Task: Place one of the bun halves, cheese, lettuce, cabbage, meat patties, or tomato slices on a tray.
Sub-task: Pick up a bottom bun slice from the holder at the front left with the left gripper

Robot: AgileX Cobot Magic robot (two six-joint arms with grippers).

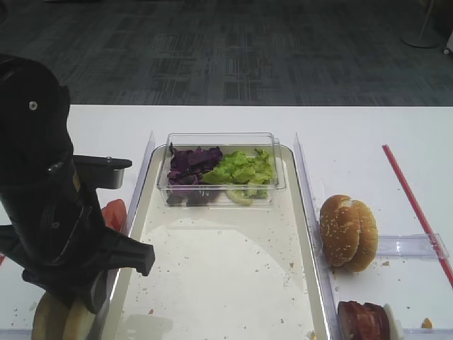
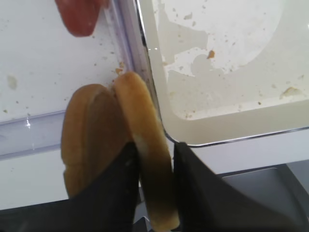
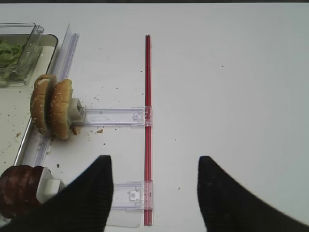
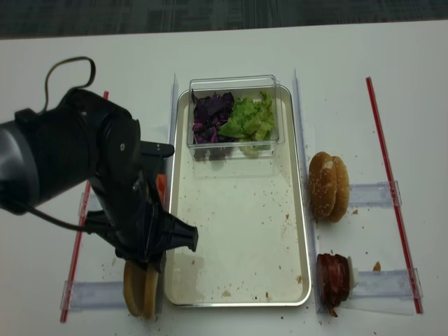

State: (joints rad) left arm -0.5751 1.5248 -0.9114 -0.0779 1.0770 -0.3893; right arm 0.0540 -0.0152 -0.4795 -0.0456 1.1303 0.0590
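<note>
Our left hand [image 2: 154, 159] is down over the bun halves [image 2: 111, 145] at the near left corner of the tray [image 2: 231, 128], fingers [image 2: 193, 179] pinched on the nearer-to-tray half, which stands on edge against its twin. Our right hand [image 3: 152, 186] hangs wide open and holds nothing above the worktop [image 3: 227, 87]. On the tray's far end, lettuce [image 1: 242, 168] and cabbage [image 1: 191, 164] sit in the clear box [image 1: 219, 138].

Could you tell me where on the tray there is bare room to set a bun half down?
The tray is bare from the clear box of cabbage and lettuce to its near rim. The near left edge is crowded: the left claw pinches a bun half there.
</note>
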